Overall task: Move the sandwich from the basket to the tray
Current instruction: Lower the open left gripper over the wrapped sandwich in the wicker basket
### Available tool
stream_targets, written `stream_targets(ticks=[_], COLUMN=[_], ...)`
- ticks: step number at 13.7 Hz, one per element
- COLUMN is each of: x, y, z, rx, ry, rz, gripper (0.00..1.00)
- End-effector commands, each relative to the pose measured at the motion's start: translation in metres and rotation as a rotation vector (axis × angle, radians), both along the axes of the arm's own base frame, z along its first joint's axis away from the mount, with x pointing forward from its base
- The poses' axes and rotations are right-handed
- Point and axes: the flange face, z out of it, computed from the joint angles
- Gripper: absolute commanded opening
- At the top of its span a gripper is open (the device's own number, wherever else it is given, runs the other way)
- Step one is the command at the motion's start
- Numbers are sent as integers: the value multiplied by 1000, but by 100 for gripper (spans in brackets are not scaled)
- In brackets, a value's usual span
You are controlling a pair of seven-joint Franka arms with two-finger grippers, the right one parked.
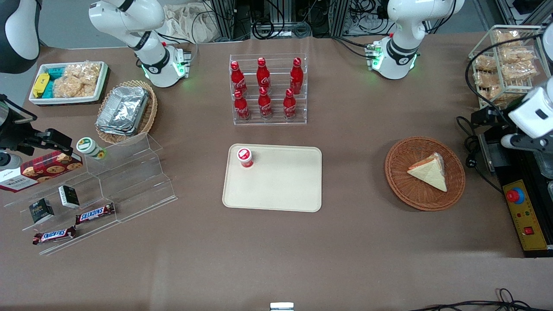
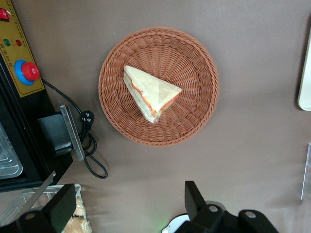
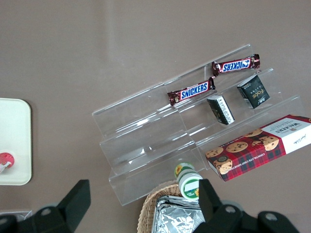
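- Tray (image 1: 276, 190) sits mid-table w/ a red-capped cup (image 1: 245, 157) at its 10 o'clock corner; rest is bare, so there's room for a drop.
- Sandwich (image 1: 429, 172) lies flat in basket (image 1: 397, 181), approx. at centre, untouched, wrap on; basket toward working arm's end.
- Gripper (image 2: 129, 208) hangs high above table beside basket, pointing straight down, fingers (image 2: 60, 206) spread wide, holding nothing. Prob. lining up a top-down approach.

Open tool (image 2: 127, 206) hangs high above unobstructed sandwich (image 2: 149, 92).
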Motion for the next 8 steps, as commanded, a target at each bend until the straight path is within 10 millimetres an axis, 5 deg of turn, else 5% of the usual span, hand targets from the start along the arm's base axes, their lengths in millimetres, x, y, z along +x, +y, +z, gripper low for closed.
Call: stream_targets(ticks=[1,3,8], x=[13,20,17], y=[14,17,11], z=[-5,-7,-52], rx=[-11,-19,-18], ry=[36,32,21], rz=[5,21,296], gripper=[100,100,100])
